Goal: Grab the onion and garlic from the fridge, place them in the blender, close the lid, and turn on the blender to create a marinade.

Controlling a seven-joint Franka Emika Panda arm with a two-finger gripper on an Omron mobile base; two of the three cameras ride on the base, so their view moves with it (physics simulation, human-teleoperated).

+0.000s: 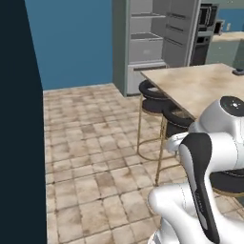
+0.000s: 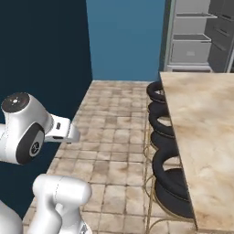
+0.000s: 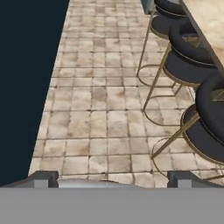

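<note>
The gripper (image 3: 112, 179) has its jaws spread wide apart with nothing between them; in the hand view its two dark finger tips (image 3: 43, 178) stand far to either side at the bottom, looking down on the tan tiled floor (image 3: 100, 109). To the right of the gripper in that view runs a row of black round bar stools (image 3: 192, 61) on thin gold legs, tucked under the edge of a beige stone counter (image 3: 210, 17). A dark navy wall (image 3: 26, 87) lies on the left.

In the left base view the white arm (image 1: 205, 162) rises at the lower right, folded over itself, beside the same counter (image 1: 200, 86) and stools (image 1: 152, 97). Well beyond the far end of the counter stands the fridge (image 1: 157, 38), a tall grey cabinet with its door open, showing flat grey shelves and a grey drawer box; what lies on the shelves is too small to tell. A small dark object (image 1: 238, 71) sits at the counter's far right edge. In the right base view the fridge (image 2: 196, 36) appears at the upper right, past the counter (image 2: 201, 137), against a blue wall (image 2: 125, 39)
</note>
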